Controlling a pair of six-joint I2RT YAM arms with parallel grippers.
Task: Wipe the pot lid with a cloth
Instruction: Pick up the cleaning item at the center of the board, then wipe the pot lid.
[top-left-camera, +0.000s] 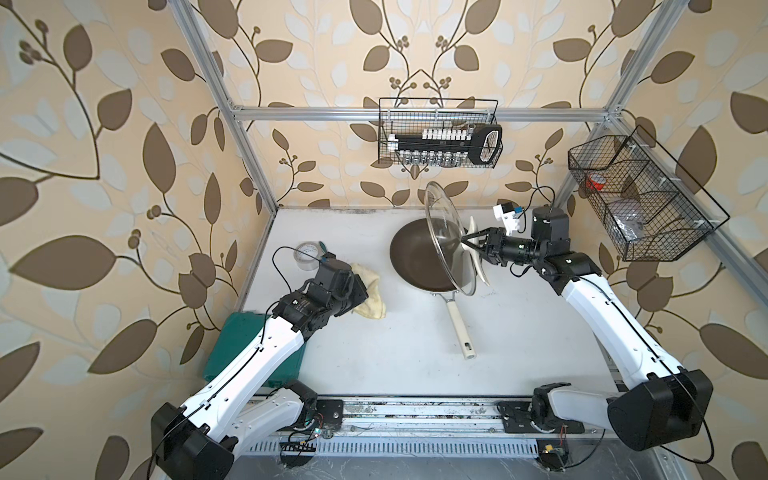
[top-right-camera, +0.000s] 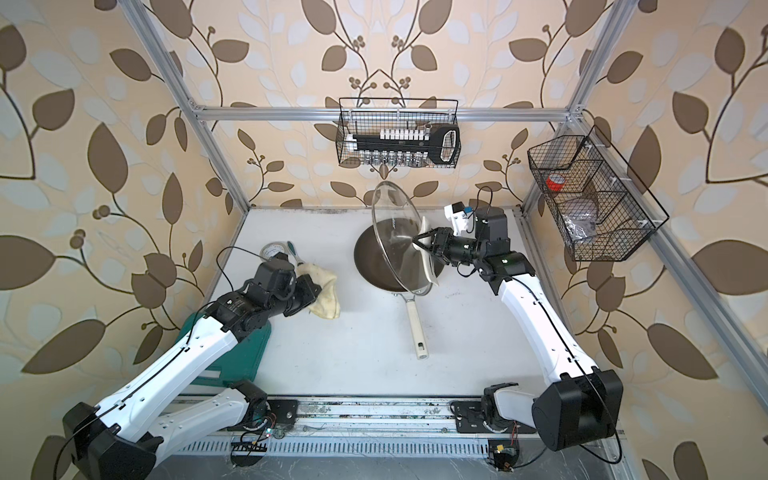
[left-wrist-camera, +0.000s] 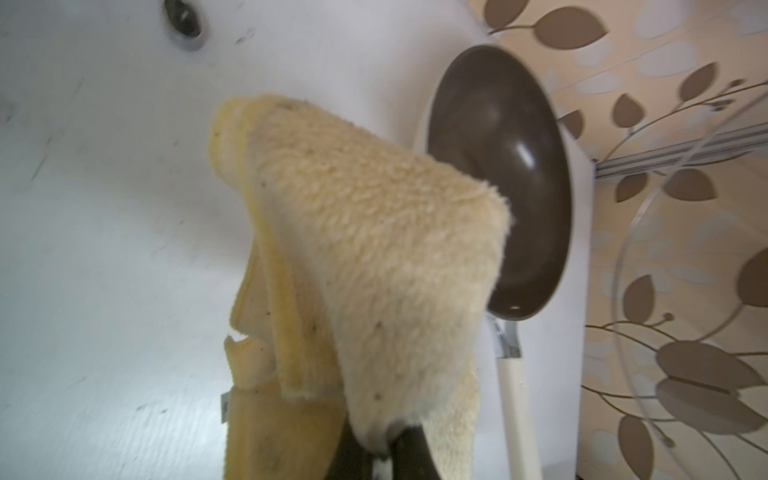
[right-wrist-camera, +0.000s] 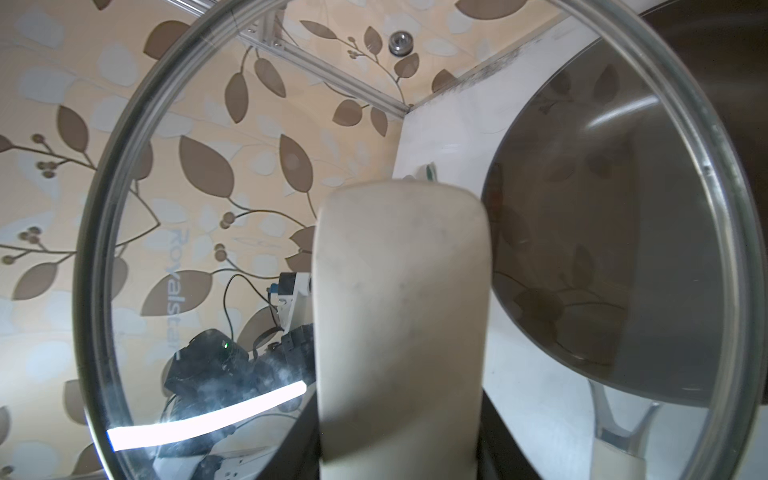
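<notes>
The pot lid (top-left-camera: 441, 216) (top-right-camera: 390, 220), clear glass with a metal rim, stands on edge and tilted over the right part of the dark frying pan (top-left-camera: 415, 259). My right gripper (top-left-camera: 471, 246) (top-right-camera: 420, 243) is shut on the lid's flat cream handle (right-wrist-camera: 401, 311), its jaws flanking it. The pale yellow cloth (top-left-camera: 372, 293) (top-right-camera: 328, 295) is left of the pan. In the left wrist view my left gripper (left-wrist-camera: 384, 453) is shut on the cloth (left-wrist-camera: 365, 257), which drapes forward from the jaws. The wrist hides those jaws in both top views.
The pan's cream stick handle (top-left-camera: 460, 328) points toward the table's front. A tape roll (top-left-camera: 307, 253) and a green-handled brush (top-left-camera: 322, 246) lie behind the left wrist. A green box (top-left-camera: 245, 353) sits under the left arm. Wire baskets (top-left-camera: 440, 133) (top-left-camera: 640, 199) hang on the walls.
</notes>
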